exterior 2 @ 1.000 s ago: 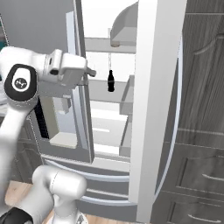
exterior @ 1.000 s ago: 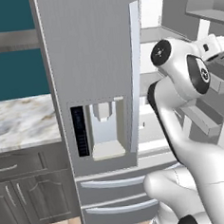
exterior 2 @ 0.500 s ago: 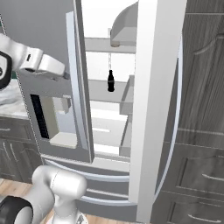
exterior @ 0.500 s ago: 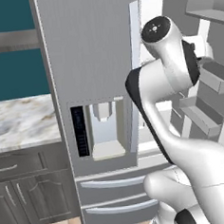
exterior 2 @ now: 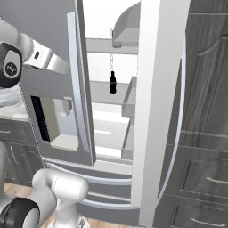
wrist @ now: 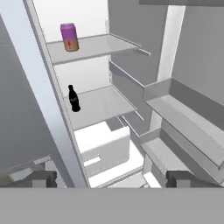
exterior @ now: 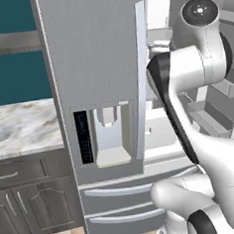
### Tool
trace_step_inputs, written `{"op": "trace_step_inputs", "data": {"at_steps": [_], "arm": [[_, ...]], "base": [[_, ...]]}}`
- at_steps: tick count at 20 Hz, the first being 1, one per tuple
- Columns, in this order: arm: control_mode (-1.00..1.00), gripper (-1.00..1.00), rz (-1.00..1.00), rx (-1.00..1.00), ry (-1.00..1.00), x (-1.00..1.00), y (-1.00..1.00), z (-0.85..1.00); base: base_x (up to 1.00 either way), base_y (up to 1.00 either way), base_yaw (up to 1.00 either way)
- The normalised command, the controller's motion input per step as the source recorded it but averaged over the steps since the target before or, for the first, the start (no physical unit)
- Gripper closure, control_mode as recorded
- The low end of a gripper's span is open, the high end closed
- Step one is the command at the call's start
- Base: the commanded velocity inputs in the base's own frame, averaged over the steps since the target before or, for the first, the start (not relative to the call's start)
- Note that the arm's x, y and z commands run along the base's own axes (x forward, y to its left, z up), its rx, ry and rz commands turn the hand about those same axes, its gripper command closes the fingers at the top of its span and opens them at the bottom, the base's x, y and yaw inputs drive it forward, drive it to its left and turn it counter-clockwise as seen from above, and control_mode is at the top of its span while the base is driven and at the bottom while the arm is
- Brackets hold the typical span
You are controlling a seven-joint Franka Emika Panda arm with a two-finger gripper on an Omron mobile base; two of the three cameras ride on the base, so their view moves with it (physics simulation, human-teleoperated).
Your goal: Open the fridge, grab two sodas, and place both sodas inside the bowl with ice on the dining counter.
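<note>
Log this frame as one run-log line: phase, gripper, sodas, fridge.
phase: in front of fridge | gripper: open, empty | purple can: upper shelf | dark bottle: shelf below | fridge: right door open, left shut

The white inside of the fridge (wrist: 100, 144) is seen past the edge of its closed left door (wrist: 41, 92), which runs up the left side. 2 drinks are kept on 2 shelves. A purple can (wrist: 69, 37) with an orange lower band is stood upright on the upper shelf (wrist: 100, 46), near its left end. A dark bottle (wrist: 74, 99) is stood upright on the shelf below (wrist: 103, 105), also at its left. Grey bins (wrist: 183, 116) are carried on the open right door. The gripper (wrist: 109, 178) is held wide apart, with nothing between its fingertips (wrist: 41, 178).
</note>
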Motion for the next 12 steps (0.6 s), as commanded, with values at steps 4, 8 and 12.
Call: {"op": "trace_step_inputs", "data": {"at_steps": [4,8,12], "arm": [[-1.00,-1.00,0.09,0.00,-0.04,0.23,0.41,0.07],[-1.00,-1.00,0.11,0.00,0.00,0.39,0.47,0.00],[-1.00,-1.00,0.11,0.00,0.00,0.45,0.24,0.01]], "base": [[0.00,0.00,0.00],[0.00,0.00,0.00],[0.00,0.00,0.00]]}}
